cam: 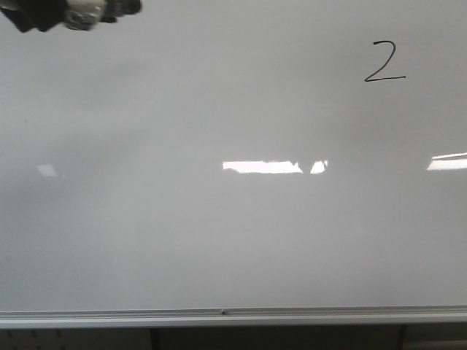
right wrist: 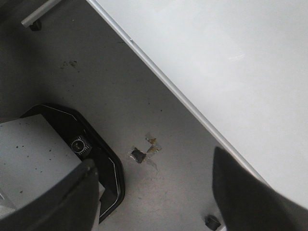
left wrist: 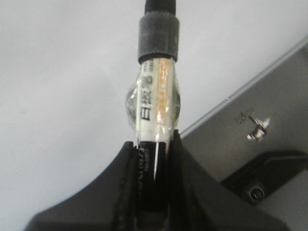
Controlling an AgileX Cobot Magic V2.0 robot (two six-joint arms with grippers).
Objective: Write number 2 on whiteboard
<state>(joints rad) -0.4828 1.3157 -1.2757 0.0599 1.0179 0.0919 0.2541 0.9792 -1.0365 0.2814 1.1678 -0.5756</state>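
The whiteboard (cam: 182, 240) fills the front view, glossy white-grey with a silver rail along its lower edge. A thin black number 2 (cam: 384, 61) is written near its upper right. My left gripper (left wrist: 154, 159) is shut on a marker (left wrist: 155, 103) with a white and black barrel and a dark ribbed cap end; the whiteboard (left wrist: 57, 77) lies behind it. A dark part of that arm (cam: 69, 13) shows at the front view's upper left corner. My right gripper (right wrist: 154, 192) is open and empty over grey floor, beside the whiteboard (right wrist: 231, 57) edge.
Bright rectangular light reflections (cam: 263, 167) lie across the board's middle and right edge. The silver rail (cam: 226, 316) carries a small screw. Below the board, the right wrist view shows grey floor (right wrist: 159, 115), tape scraps (right wrist: 144, 151) and the robot's black-edged base (right wrist: 91, 144).
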